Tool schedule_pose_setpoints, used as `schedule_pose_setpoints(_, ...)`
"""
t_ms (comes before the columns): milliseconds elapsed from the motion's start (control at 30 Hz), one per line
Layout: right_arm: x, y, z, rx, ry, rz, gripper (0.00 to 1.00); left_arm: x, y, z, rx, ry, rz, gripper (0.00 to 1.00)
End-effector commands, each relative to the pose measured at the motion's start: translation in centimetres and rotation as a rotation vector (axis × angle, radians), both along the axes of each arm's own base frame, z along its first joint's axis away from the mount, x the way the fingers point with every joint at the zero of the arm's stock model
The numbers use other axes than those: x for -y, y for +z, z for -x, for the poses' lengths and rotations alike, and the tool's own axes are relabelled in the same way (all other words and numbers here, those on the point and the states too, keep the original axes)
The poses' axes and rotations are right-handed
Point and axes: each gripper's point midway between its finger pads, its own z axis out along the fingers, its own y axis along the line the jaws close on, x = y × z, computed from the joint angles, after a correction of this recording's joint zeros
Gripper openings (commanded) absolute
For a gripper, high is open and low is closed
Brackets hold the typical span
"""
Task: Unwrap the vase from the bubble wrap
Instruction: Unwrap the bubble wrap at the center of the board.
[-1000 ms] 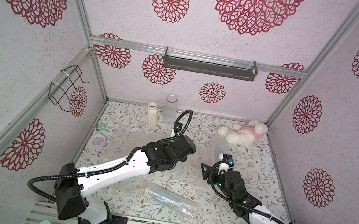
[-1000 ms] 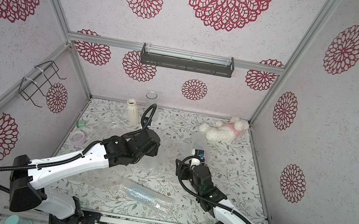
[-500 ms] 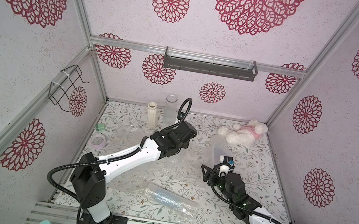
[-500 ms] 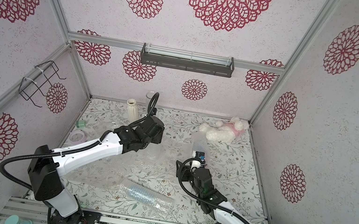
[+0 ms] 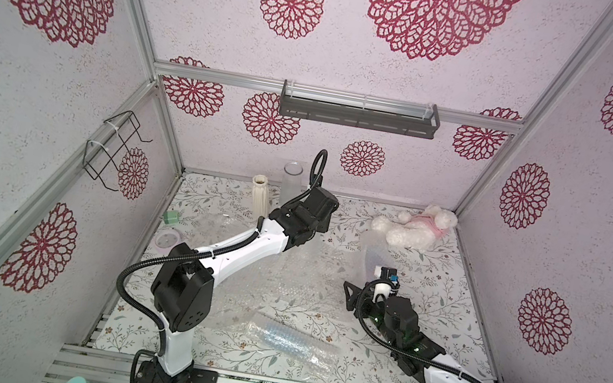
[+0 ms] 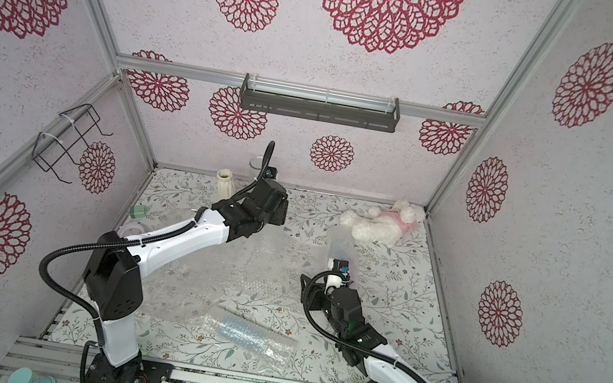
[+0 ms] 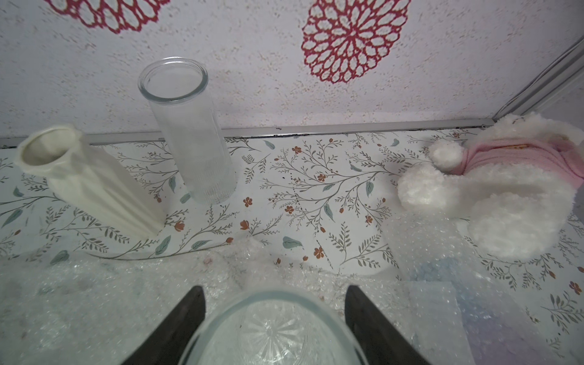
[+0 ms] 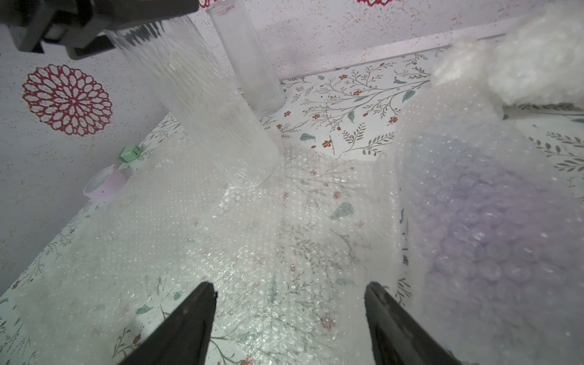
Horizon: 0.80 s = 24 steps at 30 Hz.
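The left end effector (image 7: 275, 289) grasps the bare vase (image 8: 205, 104), near upright, above the bubble wrap (image 5: 282, 277), flat mid-frame in a top view. The right end effector (image 8: 289, 284), released, sits right of it.

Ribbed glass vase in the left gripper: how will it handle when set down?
Clear glass, so the vase is probably stiff and fragile. Tall and narrow, so likely tippy if stood on the crinkly bubble wrap. Its round body would probably roll if laid down.

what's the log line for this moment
left gripper: shut on bare glass vase | right gripper: open, empty | bubble wrap: spread flat below right gripper
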Motion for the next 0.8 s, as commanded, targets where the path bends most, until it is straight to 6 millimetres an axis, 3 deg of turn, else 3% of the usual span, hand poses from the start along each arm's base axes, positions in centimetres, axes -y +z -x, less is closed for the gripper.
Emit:
schedule_pose_setpoints(0, 0.1, 0.9, -0.6, 0.048, -0.008, 0.007, 0.77, 0.3, 4.3, -3.0, 0.134, 0.004, 0.065, 0.54)
schedule_pose_setpoints(67, 0.1, 0.8, -0.6, 0.048, -0.007, 0.012, 0.77, 0.3, 5.1, -4.1, 0.153, 0.004, 0.077, 0.54)
schedule_pose_setpoints(100, 0.1, 0.7, -0.7, 0.047, -0.006, 0.013, 0.77, 0.6, 3.7, -5.0, 0.138, 0.001, 0.065, 0.54)
schedule_pose_setpoints(367, -0.1, 0.0, -0.7, 0.036, 0.003, 0.020, 0.77, 1.4, 2.8, -8.9, 0.161, -0.006, 0.063, 0.54)
schedule_pose_setpoints(767, 0.3, -0.3, -0.6, 0.040, -0.003, 0.028, 0.77, 2.5, 2.0, -12.5, 0.180, -0.035, 0.087, 0.55)
